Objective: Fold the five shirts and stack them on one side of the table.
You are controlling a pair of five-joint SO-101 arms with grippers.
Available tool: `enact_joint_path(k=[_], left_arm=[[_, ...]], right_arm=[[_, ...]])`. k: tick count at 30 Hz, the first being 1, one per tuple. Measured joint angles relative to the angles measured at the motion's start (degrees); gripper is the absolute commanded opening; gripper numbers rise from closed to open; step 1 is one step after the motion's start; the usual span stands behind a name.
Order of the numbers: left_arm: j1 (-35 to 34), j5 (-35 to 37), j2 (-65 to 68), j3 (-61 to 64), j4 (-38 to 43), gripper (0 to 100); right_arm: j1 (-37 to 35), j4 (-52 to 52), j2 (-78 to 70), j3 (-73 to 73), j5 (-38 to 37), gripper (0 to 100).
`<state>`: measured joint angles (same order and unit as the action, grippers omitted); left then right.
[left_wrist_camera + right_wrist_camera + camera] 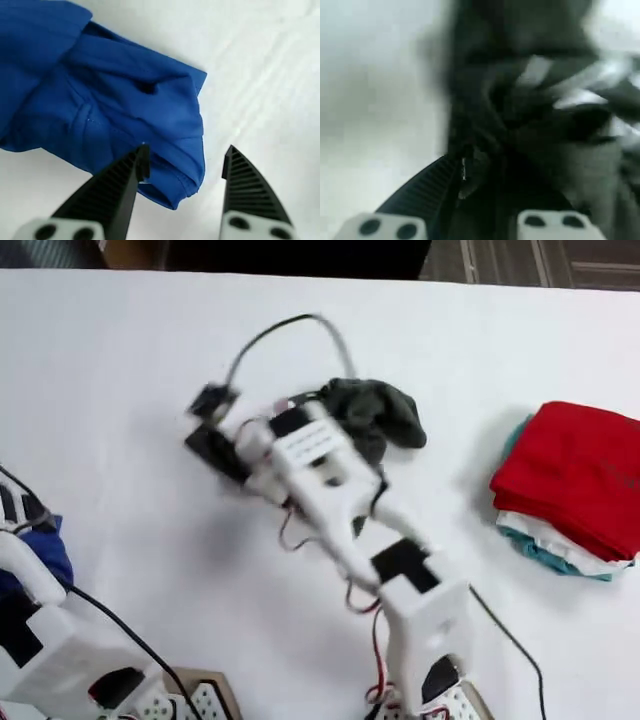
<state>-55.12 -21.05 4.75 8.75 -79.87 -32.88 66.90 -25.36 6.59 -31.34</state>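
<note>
Right end effector (pixel 487 172) sits buried in a crumpled dark shirt (pixel 375 412) mid-tabletop (pixel 110 360), prob. to drag it flat for folding. Cloth covers it, so its grip can't be told. Left end effector (pixel 186 150) hovers wide open and empty over the hem of a bunched blue shirt (pixel 115 100), apparently lined up for a pinch. Folded stack (pixel 570 475), red on top, lies on the right side, well apart. No. of layers beneath is unclear. Blue shirt is cut off in the high view.
</note>
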Motion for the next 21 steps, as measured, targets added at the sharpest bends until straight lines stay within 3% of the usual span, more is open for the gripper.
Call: enact_joint_path(k=[8, 21], left_arm=[[0.0, -0.4, 0.0, 0.0, 2.4, 26], [0.0, -0.4, 3.4, 0.0, 3.7, 26]], right_arm=[[13.9, 3.2, -0.2, 10.4, -1.6, 10.5], [14.9, 7.8, -0.4, 16.3, -1.5, 10.5]])
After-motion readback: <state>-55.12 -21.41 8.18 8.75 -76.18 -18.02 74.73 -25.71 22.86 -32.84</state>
